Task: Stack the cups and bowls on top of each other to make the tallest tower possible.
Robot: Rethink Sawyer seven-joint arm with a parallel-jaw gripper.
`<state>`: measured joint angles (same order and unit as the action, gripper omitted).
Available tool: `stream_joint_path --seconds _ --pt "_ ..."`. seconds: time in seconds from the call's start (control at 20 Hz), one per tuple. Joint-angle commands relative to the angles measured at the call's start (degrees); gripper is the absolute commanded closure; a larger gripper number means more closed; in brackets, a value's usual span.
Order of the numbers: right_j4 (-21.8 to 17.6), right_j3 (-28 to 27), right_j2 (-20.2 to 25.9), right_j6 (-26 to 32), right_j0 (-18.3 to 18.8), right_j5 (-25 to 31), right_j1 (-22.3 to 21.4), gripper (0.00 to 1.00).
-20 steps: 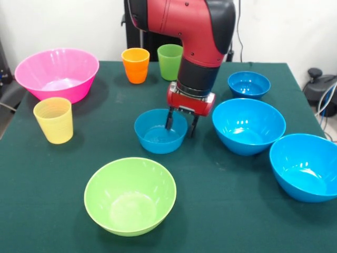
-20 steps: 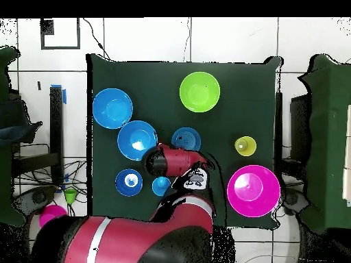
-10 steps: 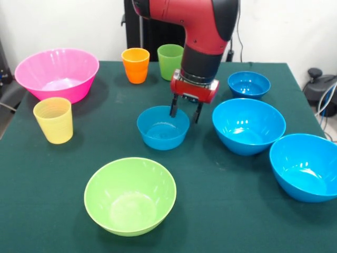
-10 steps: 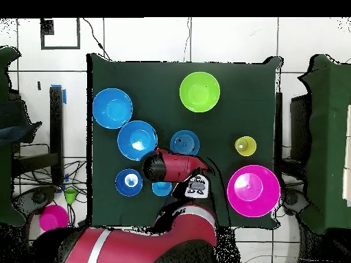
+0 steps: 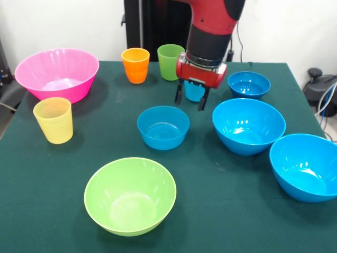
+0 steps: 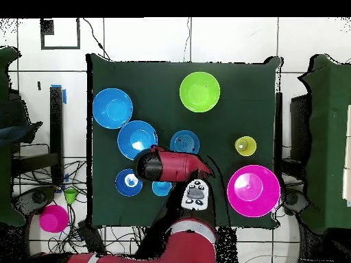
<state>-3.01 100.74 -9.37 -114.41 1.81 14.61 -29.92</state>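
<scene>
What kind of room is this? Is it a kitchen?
Probably a robot lab, not a kitchen. A red robot arm with a pincer hangs over a cloth-covered table of plastic bowls, and loose cables lie on the tiled floor.

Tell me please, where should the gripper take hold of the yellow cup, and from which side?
Grip the yellow cup by its rim wall, coming straight down from above with one finger inside and one outside. It stands upright with its mouth open, alone on the cloth, so the top is free. The pink bowl behind it probably leaves room.
</scene>
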Motion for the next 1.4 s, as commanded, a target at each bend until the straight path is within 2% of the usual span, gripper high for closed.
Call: stream_joint_path --seconds 0.05,0.2,0.4,0.7,1.15,1.4 --pt "3.2 3.29 4.82 -8.74 -2.07 6.27 -1.99 0.0" --pt "5.37 5.79 4.37 -11.29 -2.8 7.43 -2.01 0.0" --pt "7.22 8.28 1.67 -14.45 -5.92 3.3 -1.54 0.0" --pt "9.4 11.27 0.14 -15.36 -8.19 1.58 -2.99 0.0" --pt "9.56 15.56 -0.44 -16.29 -9.44 -0.69 -6.18 0.0" --pt "9.43 17.33 -0.17 -17.37 -9.45 -2.67 -5.83 0.0"
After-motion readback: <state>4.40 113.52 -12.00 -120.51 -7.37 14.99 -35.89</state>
